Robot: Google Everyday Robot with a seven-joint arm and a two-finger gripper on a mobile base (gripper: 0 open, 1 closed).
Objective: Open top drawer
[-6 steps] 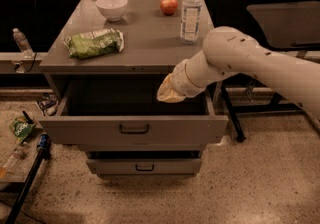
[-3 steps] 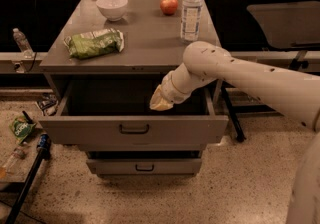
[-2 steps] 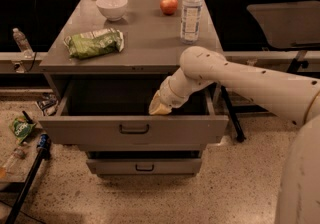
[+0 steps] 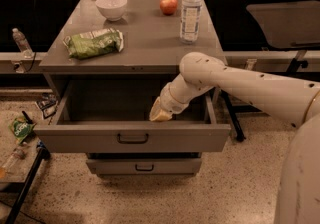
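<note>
Camera view: top drawer (image 4: pixel 75 139) stands open, extended from under the cabinet top (image 4: pixel 145 43) toward the camera. Its front panel faces the camera, and its long axis runs left-right. A dark handle (image 4: pixel 132 138) sits at panel centre. The gripper (image 4: pixel 161 113) is inside the drawer, tip down, just behind the front panel and right of centre; it is closed. A lower drawer (image 4: pixel 145 166) sits further back. On top are a bowl (image 4: pixel 111 6), apple (image 4: pixel 169 4), bottle (image 4: pixel 190 12) and green bag (image 4: pixel 95 43); their labels are not legible
</note>
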